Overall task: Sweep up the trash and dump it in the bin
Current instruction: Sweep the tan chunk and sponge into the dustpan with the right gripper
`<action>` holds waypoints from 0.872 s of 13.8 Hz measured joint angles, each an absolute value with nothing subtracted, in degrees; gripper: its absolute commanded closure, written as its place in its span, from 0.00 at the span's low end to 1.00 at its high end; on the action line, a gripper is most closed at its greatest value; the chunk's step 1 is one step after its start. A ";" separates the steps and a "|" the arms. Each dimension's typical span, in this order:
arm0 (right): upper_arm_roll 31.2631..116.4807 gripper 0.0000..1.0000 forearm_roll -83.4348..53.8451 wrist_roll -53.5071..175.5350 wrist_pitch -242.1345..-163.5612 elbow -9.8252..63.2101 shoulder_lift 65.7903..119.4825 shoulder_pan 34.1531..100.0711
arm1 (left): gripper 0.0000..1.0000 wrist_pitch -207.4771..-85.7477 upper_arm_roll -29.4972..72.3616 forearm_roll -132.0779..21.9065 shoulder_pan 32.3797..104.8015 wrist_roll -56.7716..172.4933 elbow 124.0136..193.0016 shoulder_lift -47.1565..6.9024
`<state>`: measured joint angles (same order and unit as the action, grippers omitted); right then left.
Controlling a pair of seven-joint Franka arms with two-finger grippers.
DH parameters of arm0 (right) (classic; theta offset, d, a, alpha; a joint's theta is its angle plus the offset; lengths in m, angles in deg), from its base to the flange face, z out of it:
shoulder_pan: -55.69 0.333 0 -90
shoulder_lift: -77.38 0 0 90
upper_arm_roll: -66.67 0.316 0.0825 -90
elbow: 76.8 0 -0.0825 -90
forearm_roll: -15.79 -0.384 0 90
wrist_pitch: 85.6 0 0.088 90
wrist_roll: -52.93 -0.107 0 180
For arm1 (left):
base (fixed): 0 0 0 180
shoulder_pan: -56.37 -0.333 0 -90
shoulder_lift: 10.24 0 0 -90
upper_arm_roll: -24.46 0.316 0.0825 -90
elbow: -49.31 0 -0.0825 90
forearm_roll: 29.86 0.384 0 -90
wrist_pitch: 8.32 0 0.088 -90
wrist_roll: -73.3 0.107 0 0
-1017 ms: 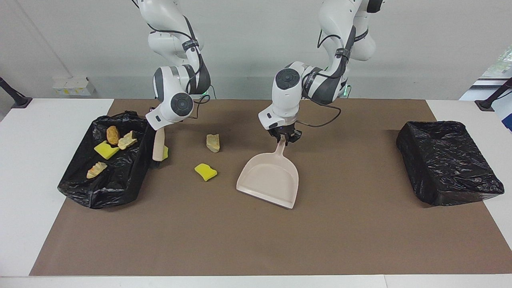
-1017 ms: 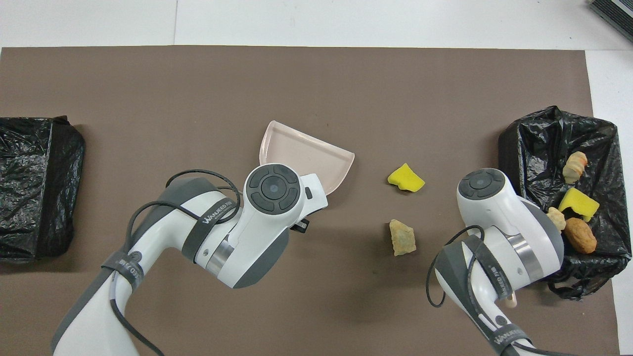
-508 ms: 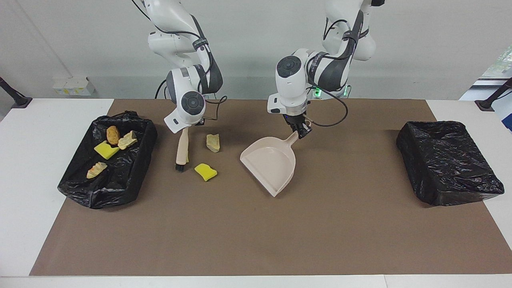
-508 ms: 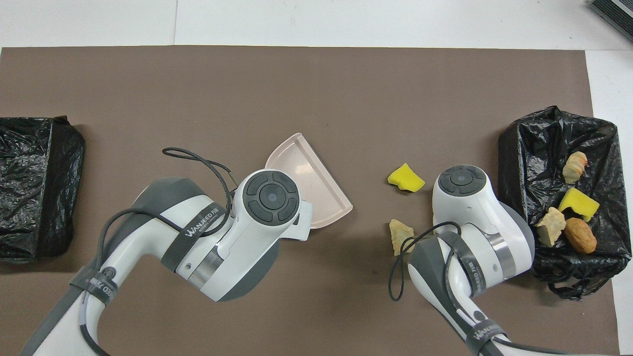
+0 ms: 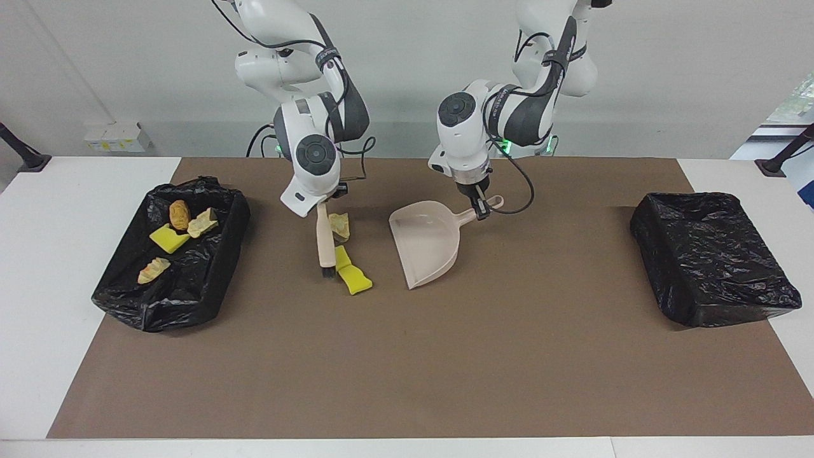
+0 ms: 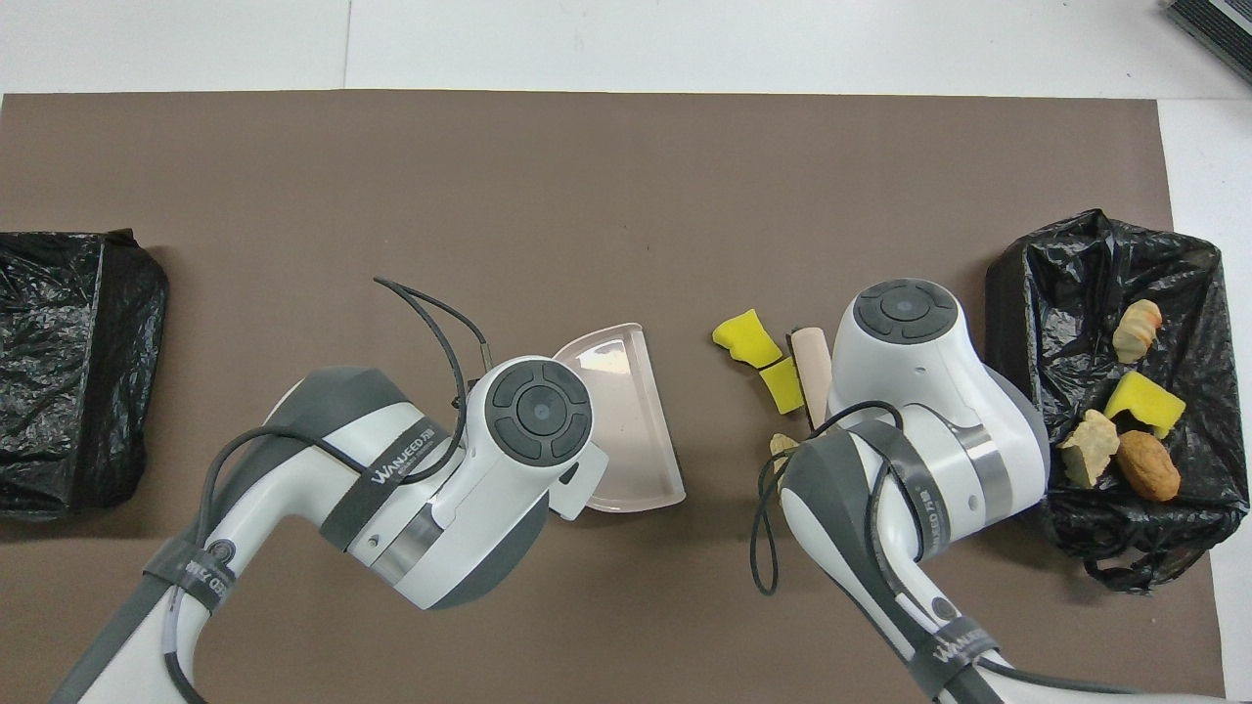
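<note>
The right tool (image 5: pixel 322 205) is clamped on the handle of a brush (image 5: pixel 326 245) whose dark bristles rest on the brown mat (image 5: pixel 407 369) that covers the desk (image 5: pixel 38 267). Touching the bristles lie two yellow scraps (image 5: pixel 350 270) (in the overhead view they sit end to end), and a tan scrap (image 5: pixel 340 226) lies just beside the brush shaft, nearer to the robots than the yellow ones. The left tool (image 5: pixel 481 207) is clamped on the handle of a beige dustpan (image 5: pixel 426 245), which lies on the mat with its open mouth turned toward the scraps, near them but not touching. At the right arm's end of the desk stands a bin (image 5: pixel 210 280) lined with a black bag; in it lie four scraps (image 5: pixel 172 238): one yellow, one brown and rounded, two pale tan. A second black-lined bin (image 5: pixel 712 261) stands at the left arm's end, well apart from everything else.
</note>
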<state>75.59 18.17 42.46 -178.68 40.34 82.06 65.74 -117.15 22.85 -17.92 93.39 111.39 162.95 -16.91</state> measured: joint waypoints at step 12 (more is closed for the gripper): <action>75.65 1.00 18.47 33.36 -188.94 53.88 77.55 67.67 | 1.00 -120.89 23.15 -17.44 89.95 113.18 165.92 -16.95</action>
